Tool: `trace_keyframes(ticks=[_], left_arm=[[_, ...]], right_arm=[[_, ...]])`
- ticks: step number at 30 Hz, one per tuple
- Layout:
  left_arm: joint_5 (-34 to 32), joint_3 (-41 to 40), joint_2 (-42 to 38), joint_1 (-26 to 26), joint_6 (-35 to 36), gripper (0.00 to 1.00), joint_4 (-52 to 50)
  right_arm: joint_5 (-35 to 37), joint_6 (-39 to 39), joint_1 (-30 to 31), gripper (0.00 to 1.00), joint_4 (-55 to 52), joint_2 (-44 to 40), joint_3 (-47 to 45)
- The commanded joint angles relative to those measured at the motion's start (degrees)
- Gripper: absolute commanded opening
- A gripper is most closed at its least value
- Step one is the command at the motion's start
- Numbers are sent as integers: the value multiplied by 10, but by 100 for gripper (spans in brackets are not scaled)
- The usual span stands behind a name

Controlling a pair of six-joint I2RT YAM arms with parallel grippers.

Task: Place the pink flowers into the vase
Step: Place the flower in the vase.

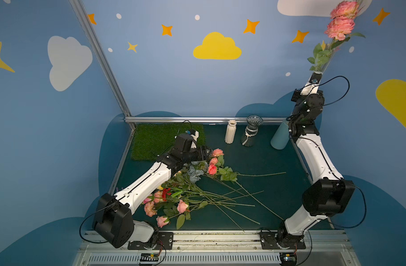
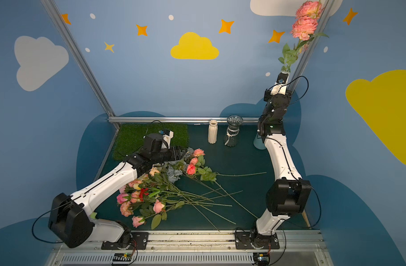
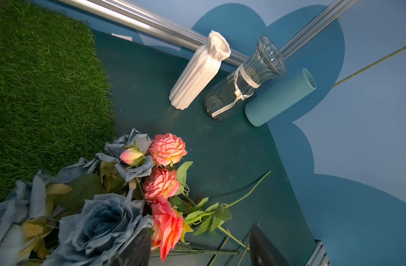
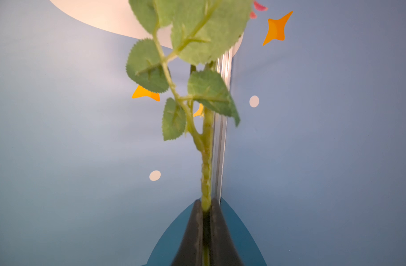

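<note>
At the far back, two pink flowers (image 1: 340,25) ride high on one upright stem, clenched low down by the right hand (image 1: 316,74). Its bare tail points down toward the teal vase (image 1: 280,138), but we judge a move to the left, still held high, comes next. Well apart from that vase, toward the left arm, more pink flowers (image 1: 214,161) lie heaped on the counter (image 1: 278,175) beneath the released left hand (image 1: 205,154).

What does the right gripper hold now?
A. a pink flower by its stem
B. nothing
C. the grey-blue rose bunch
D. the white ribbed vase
A: the right gripper is shut on the green stem of a pink flower, which it holds raised high.
</note>
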Motion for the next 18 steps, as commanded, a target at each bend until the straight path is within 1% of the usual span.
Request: trace_keyframes(ticks=[1,4,11,13,18], left_arm=[[26,4,8,3,-10,68,23],[33,-1,11,3,-14,68,32],[34,4,21,3,-12,68,33],[38,3,22,3,-14,68,38],[40,2,25,2,-13,68,37]], right_arm=[[-15,-45,5,0,97,-8,-23],[-25,-82,14,0,157,-11,-50],[-18,-158,33,0,199,-3,-65],[-18,-184,43,0,233,-2,-81],[-8,-208,51,0,283,21,-94]])
